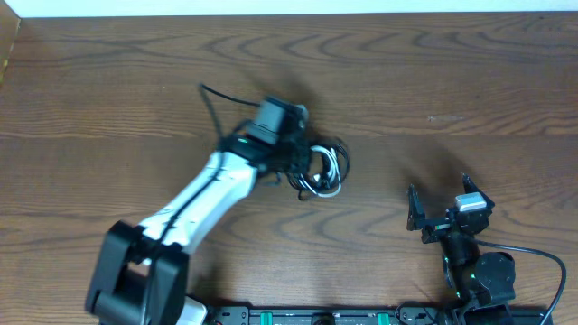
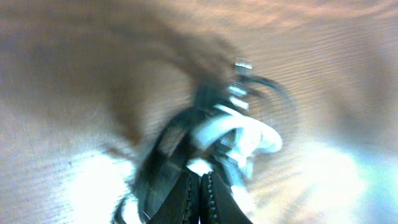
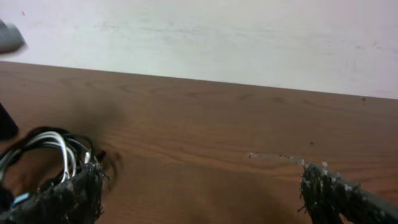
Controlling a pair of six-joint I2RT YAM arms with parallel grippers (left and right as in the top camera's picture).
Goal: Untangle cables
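The cables (image 1: 322, 170) lay in one tight tangle near the middle of the table (image 1: 452, 72). The knot was roughly round, with no clear long axis. I counted one white cable (image 1: 330, 181), its loops bulging out of the knot on the side toward the right arm. The black strands were too wound together to count. In the blurred left wrist view, the white loop (image 2: 249, 134) sat in front of the black coils (image 2: 161, 162).

The left gripper (image 1: 302, 165) was at the tangle's left edge with its fingers (image 2: 214, 202) pressed together, tips against the knot. I could not tell whether they had pinched a strand. The right gripper (image 1: 435, 220) was well apart from the tangle, toward the near right, with its jaws spread wide and nothing between them.
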